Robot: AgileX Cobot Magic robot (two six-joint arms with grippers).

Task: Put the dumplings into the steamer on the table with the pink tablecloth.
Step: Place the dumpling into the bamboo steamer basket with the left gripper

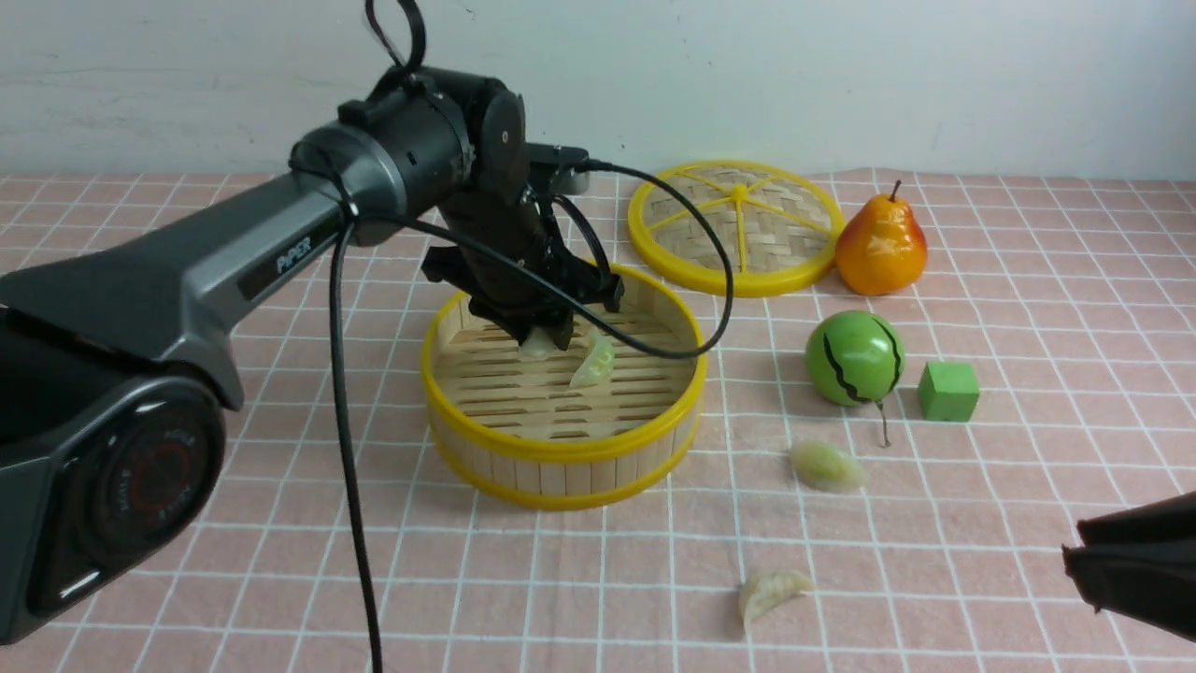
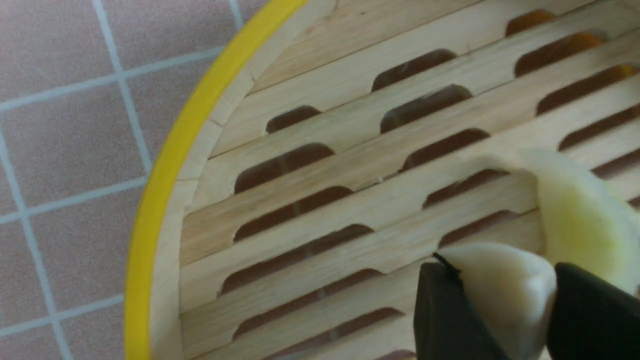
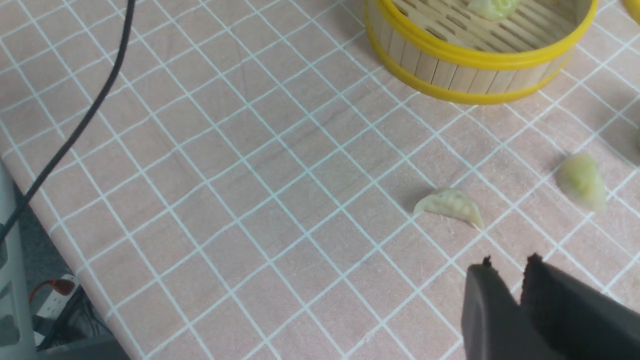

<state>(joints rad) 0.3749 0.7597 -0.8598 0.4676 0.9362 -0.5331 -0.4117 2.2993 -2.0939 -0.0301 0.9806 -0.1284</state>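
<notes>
Inside the steamer (image 1: 561, 451), left pincer (image 1: 544, 335) grips a dumpling (image 2: 505, 287); right pincer (image 3: 510, 262) hangs slightly parted

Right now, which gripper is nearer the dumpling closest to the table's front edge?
Right. The right gripper hangs close by that dumpling; the left gripper is inside the steamer, gripping another dumpling.

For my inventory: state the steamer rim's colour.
Yellow steamer rim; clearest in the front view.

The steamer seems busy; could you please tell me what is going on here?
The left gripper holds a dumpling low inside the steamer, beside a second dumpling lying there. Two other dumplings lie on the tablecloth, and the right gripper hovers near them, slightly open and empty.
</notes>
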